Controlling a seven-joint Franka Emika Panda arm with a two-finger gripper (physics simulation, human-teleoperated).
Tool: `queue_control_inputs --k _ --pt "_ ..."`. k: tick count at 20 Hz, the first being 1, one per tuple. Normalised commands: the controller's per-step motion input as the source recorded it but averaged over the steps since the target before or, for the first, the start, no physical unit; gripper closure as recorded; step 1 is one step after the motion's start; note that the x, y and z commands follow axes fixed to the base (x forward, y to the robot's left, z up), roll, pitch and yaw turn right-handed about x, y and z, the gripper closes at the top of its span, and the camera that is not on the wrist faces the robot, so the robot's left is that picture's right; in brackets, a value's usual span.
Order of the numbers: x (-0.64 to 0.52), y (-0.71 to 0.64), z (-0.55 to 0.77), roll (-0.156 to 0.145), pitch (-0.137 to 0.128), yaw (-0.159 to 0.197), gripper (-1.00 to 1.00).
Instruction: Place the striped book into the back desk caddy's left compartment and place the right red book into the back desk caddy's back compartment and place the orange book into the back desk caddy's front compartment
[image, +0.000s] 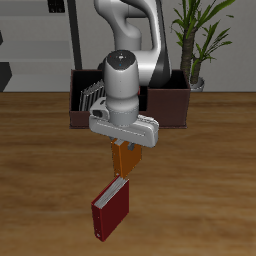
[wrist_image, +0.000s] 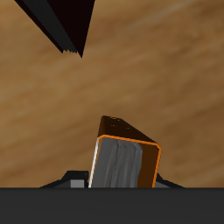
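Orange book (image: 126, 158) stands clamped in my end effector (image: 125, 146), still resting on the worktop (image: 40, 170) | back desk caddy (image: 168, 105) behind, striped book (image: 90, 98) inside | red book (image: 110, 208) lies below.

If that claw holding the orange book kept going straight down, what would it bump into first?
Probably bare table. The gripper points down, shut on the orange book, whose lower end already rests there. The red book seems nearer the front, though depth is unclear.

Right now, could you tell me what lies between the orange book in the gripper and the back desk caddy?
Only bare table. In the exterior view, the gripper holds the orange book standing on the wood, nearer the back desk caddy than the front edge.
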Motion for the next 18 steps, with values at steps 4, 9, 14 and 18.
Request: queue_control_inputs --k 4,9,14,18 --pt "-0.04 0.02 0.22 0.010 -0.027 0.021 1.00" --pt "-0.11 -0.01 0.40 0.014 -0.039 0.030 1.00" --pt "-0.22 -0.11 0.61 -0.033 -0.053 0.134 1.00" --pt "-0.23 -0.14 0.56 -0.040 -0.068 0.172 1.00"
